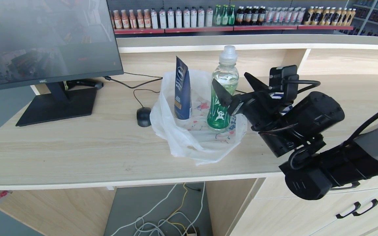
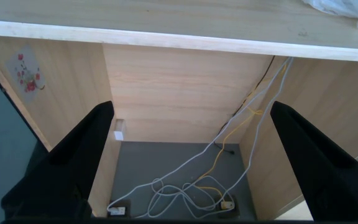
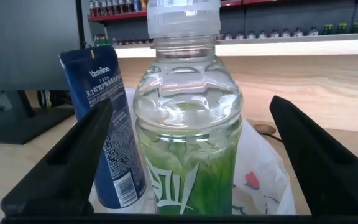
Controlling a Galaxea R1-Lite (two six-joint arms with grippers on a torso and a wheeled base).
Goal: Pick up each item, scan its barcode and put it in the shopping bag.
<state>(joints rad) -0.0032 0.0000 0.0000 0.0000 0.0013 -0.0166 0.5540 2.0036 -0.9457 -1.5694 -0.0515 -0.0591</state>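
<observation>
Left gripper (image 2: 191, 118) sits low in front of the counter (image 1: 77, 147) edge, claw spread, facing loose cables (image 2: 185, 186). Right gripper (image 1: 228, 76) is spread wide, right up at the green bottle (image 1: 223, 95), not clamped on it. Bottle and blue tube (image 1: 182, 88) stand upright on the flattened shopping bag (image 1: 189, 141) mid-counter.

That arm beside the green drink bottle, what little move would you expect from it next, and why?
Probably ease back slightly and leave the bottle. The right gripper is open, with the bottle framed between its jaws in the right wrist view, and the bottle stands upright on the shopping bag, already put there and released.
</observation>
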